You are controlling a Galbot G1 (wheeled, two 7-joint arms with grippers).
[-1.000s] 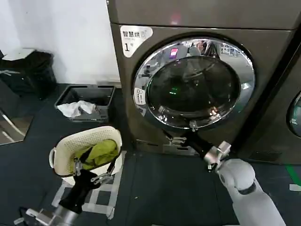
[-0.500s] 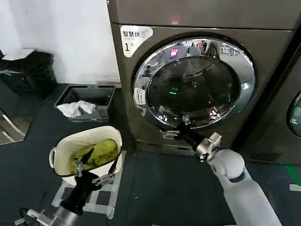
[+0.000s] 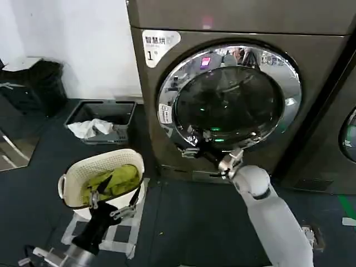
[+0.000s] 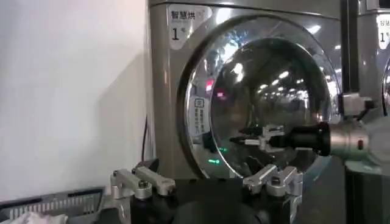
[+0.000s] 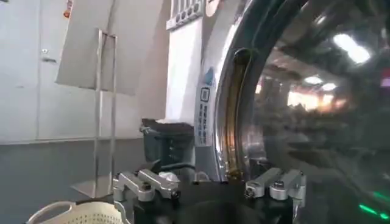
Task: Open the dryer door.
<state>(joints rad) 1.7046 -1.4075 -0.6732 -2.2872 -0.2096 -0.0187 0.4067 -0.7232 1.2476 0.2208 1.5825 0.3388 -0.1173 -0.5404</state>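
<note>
Nearest me, at the lower left of the head view, my left gripper point(image 3: 111, 208) hangs idle with jaws spread, over a cream perforated plastic laundry basket point(image 3: 72, 181) that holds a yellow-green cloth point(image 3: 118, 179). Nothing to do there.

Up at centre frame, my right gripper point(image 3: 189, 149) reaches to the lower left arc of the big round dryer door point(image 3: 231, 97), the wide chrome rim around dark tinted glass set in the front of the grey-brown metal dryer point(image 3: 245, 25). In my right wrist view the jaws stand parted, empty, with the chrome rim point(image 5: 234, 115) just ahead of them and a dark handle recess in the rim beside the glass. The door looks shut or barely cracked.

My read: I need a fingertip hooked behind that rim edge on the sticker side, near the small white label point(image 3: 165, 113), then a pull outward along the door's swing, not straight back. The chrome is slick and curved, so a shallow bite may slip; seat deeper first, pull slowly.
</note>
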